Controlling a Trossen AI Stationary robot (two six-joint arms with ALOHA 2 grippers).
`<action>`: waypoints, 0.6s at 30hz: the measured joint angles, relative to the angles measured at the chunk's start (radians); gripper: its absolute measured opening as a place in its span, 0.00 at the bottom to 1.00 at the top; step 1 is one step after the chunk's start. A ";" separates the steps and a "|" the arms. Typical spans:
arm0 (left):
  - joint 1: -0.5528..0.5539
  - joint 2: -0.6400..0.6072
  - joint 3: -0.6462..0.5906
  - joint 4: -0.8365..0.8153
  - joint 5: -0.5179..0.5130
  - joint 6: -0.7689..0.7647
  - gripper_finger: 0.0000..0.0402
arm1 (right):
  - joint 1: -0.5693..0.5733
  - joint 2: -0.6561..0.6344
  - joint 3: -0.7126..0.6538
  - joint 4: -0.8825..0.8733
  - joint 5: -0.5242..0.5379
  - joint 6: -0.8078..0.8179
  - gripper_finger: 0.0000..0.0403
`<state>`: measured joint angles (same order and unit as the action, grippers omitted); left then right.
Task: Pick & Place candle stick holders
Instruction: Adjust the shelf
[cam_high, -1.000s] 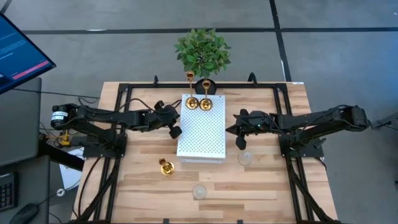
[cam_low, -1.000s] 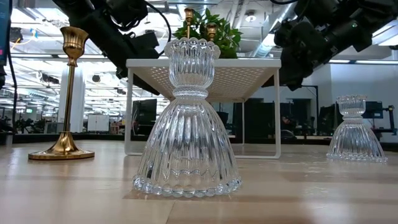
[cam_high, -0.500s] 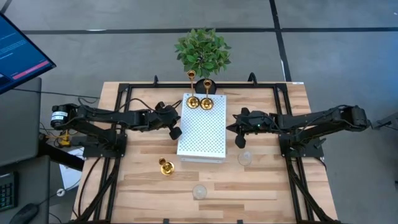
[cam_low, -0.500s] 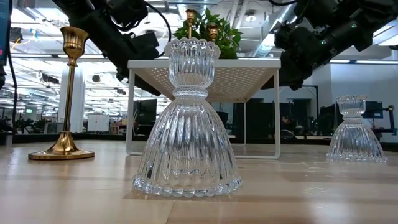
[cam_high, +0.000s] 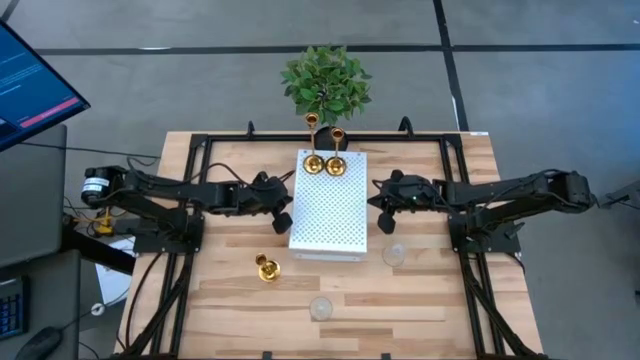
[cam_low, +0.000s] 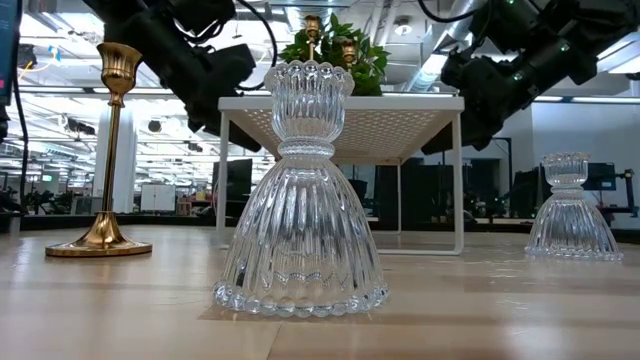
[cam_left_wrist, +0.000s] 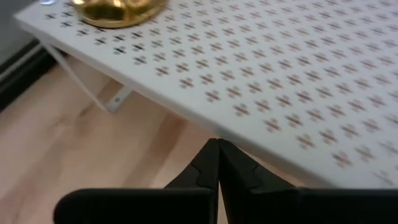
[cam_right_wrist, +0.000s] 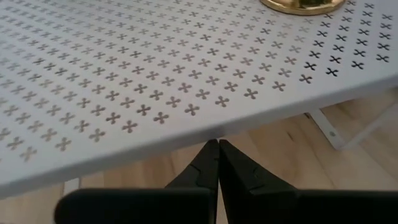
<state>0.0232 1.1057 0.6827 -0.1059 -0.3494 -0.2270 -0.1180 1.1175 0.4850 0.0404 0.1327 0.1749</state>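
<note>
Black closed fingertips (cam_left_wrist: 217, 163) of both grippers touch the white rack's (cam_high: 330, 215) edges.

Three gold candle stick holders (cam_high: 266, 267), two clear glass holders (cam_high: 321, 308), one white perforated stand (cam_high: 329, 217) and one potted plant (cam_high: 325, 82) share a wooden table (cam_high: 420, 300).
</note>
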 joint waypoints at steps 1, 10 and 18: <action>-0.010 0.000 0.000 0.000 0.001 -0.009 0.01 | -0.004 0.000 0.000 -0.002 0.000 0.000 0.00; -0.059 0.000 0.000 0.001 0.000 -0.025 0.01 | -0.016 0.000 0.000 -0.012 0.002 0.000 0.00; -0.057 -0.015 0.002 -0.082 -0.151 -0.018 0.01 | -0.017 0.000 0.000 -0.039 0.056 0.002 0.00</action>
<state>-0.0334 1.0907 0.6844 -0.1880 -0.5003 -0.2455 -0.1349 1.1172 0.4850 0.0019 0.1887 0.1772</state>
